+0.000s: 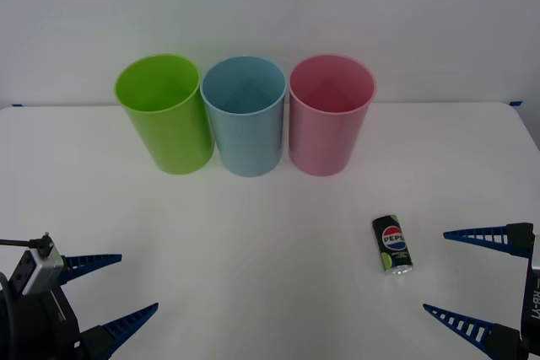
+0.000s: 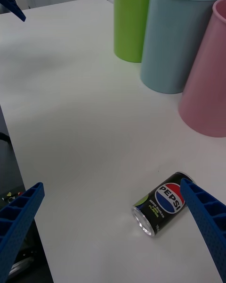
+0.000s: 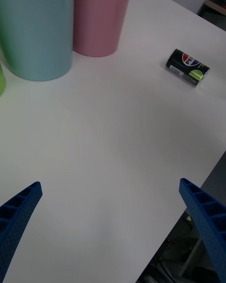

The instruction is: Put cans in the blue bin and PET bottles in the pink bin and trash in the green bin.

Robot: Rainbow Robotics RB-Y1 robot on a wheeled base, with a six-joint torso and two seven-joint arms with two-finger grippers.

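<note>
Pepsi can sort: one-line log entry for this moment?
Pepsi can: lying on table, ungrasped | right gripper: open, beside can | left gripper: open, idle

Three tall tapered plastic bins stand upright and open-mouthed in a row along the table's far edge: the green bin [image 1: 164, 113] toward the left, the blue bin [image 1: 245, 115] in the middle, the pink bin [image 1: 330, 114] next to it, sides nearly touching. The can [image 1: 391, 244], small and black with a Pepsi logo, lies on its side nearer the table's front right.
</note>
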